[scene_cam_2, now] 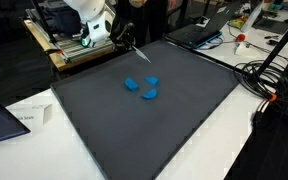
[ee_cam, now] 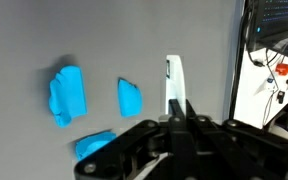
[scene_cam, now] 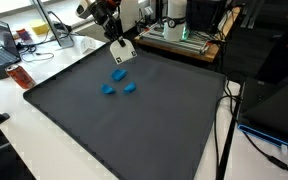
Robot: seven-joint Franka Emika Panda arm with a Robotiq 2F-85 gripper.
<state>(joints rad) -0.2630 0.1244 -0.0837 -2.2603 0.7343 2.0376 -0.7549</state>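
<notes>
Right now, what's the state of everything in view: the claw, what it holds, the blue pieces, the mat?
claw: shut on the flat white piece.
flat white piece: held, clear of the blue pieces.
big blue piece: lying free on the mat.
small blue piece: lying free, apart from the others.
third blue piece: on the mat, partly hidden by the claw.
dark mat: spread flat.

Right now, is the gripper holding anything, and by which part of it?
Yes. The gripper is shut on a thin white piece, pinched at one end; the rest sticks out beyond the jaws, apart from the blue blocks.
</notes>
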